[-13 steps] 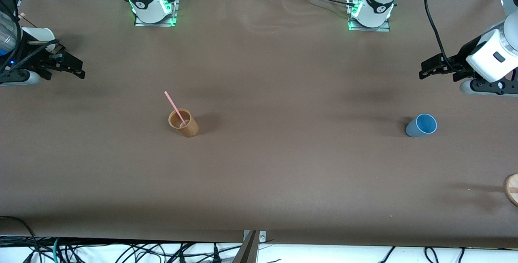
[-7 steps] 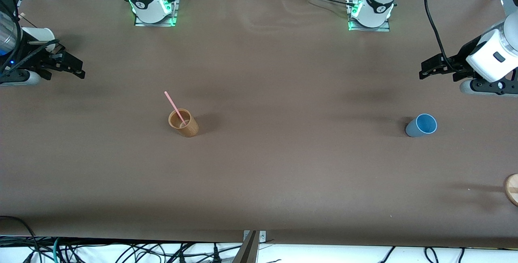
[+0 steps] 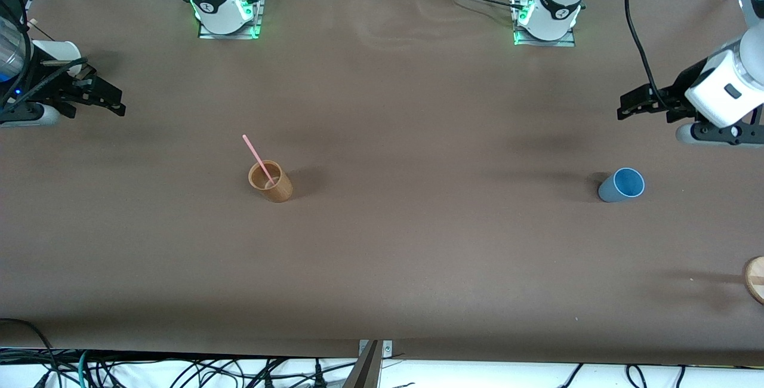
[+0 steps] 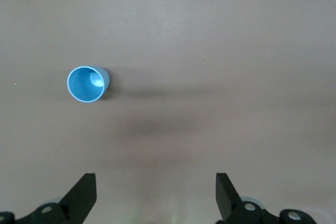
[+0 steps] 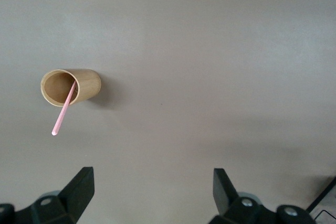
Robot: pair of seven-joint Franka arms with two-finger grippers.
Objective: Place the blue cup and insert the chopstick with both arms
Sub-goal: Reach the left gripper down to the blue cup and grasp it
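Note:
The blue cup [image 3: 621, 185] stands upright on the table toward the left arm's end; it also shows in the left wrist view [image 4: 87, 84]. The pink chopstick [image 3: 256, 158] leans in a tan cup [image 3: 270, 181] toward the right arm's end, and both show in the right wrist view, chopstick [image 5: 63, 109] and cup [image 5: 70, 87]. My left gripper [image 3: 622, 108] hangs open and empty above the table, apart from the blue cup; its own view shows it open [image 4: 155, 179]. My right gripper [image 3: 121, 107] hangs open and empty, well apart from the tan cup; its own view shows it open [image 5: 152, 174].
A round wooden piece [image 3: 755, 279] lies at the left arm's end, nearer the front camera than the blue cup. The arm bases [image 3: 224, 9] stand along the table's edge.
The left arm's wrist has shifted slightly with its gripper still open. The right arm, the cups and the chopstick have not moved.

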